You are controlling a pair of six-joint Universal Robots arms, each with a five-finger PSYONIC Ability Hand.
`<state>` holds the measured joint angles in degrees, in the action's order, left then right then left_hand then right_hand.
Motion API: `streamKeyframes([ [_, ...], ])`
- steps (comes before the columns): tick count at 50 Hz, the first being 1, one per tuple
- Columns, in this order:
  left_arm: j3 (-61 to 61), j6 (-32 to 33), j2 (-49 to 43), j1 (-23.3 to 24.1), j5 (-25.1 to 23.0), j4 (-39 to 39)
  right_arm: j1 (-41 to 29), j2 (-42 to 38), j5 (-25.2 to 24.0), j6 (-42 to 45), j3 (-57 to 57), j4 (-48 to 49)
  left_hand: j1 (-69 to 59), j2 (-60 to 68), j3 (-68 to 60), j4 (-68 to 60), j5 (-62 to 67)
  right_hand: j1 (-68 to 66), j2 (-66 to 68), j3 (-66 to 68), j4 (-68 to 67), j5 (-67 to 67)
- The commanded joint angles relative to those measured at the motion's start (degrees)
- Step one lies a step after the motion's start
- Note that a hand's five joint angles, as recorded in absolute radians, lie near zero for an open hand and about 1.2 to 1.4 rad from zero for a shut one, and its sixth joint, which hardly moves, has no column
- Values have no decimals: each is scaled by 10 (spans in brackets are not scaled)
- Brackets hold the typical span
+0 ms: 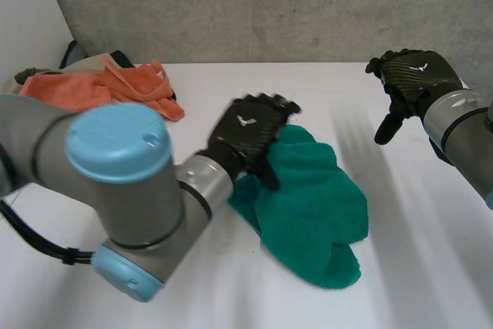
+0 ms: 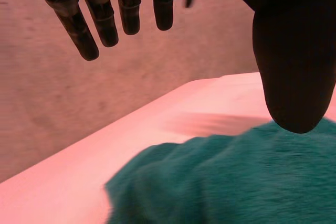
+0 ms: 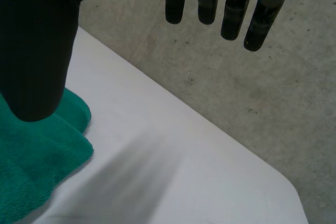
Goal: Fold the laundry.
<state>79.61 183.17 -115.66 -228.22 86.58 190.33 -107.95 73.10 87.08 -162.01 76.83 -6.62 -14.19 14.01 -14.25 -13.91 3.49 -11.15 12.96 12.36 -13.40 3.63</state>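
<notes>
Here, left hand [image 1: 248, 132] hangs released over green towel [image 1: 316, 206]; right hand [image 1: 416, 76] released, apart.

A towel [image 1: 316, 206] lies in the middle of the counter [image 1: 431, 260]. The left robot hand [image 1: 250, 132] is over its far left edge. The right robot hand [image 1: 412, 78] is well apart to the right. A heap of clothes [image 1: 100, 86] sits at the far left corner.

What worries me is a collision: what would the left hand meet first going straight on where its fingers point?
Likely nothing close: the left hand aims over the table toward the concrete wall. The right hand sits near that line; depth unclear.
</notes>
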Motion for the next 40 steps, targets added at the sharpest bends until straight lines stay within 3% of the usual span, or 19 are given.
streamKeyframes([
  [1, 59, 4, 41, -50, 4, 0, -2, 0, -11, 64, 3, -22, -4, 6, -3, -7, 11, 12, -30, -24, 34, -36],
  [11, 121, 23, 33, -37, -10, 11, -2, 3, -12, 135, 46, -112, -58, 60, -57, -61, 65, 1, -19, -13, 23, -25],
  [16, 100, 25, -18, -6, -39, 25, 2, 1, -10, 136, 78, -96, -108, 110, -108, -111, 115, 2, -20, -14, 25, -27],
  [22, 55, 25, -82, 16, -37, 43, 26, 2, -11, 135, 121, -54, -185, 187, -185, -188, 193, 2, -20, -14, 25, -27],
  [29, 2, 27, -144, 26, -35, 44, 41, 5, -14, 134, 163, -26, -385, 387, -385, -388, 392, 4, -22, -16, 26, -29],
  [32, -18, 46, -156, 28, -34, 44, 45, 6, -14, 134, 172, -23, -634, 636, -633, -637, 641, 4, -22, -16, 26, -29],
  [40, -35, 102, -121, 36, -5, 44, 63, 9, -16, 132, 167, -16, -658, 660, -657, -661, 665, 9, -27, -21, 31, -34],
])
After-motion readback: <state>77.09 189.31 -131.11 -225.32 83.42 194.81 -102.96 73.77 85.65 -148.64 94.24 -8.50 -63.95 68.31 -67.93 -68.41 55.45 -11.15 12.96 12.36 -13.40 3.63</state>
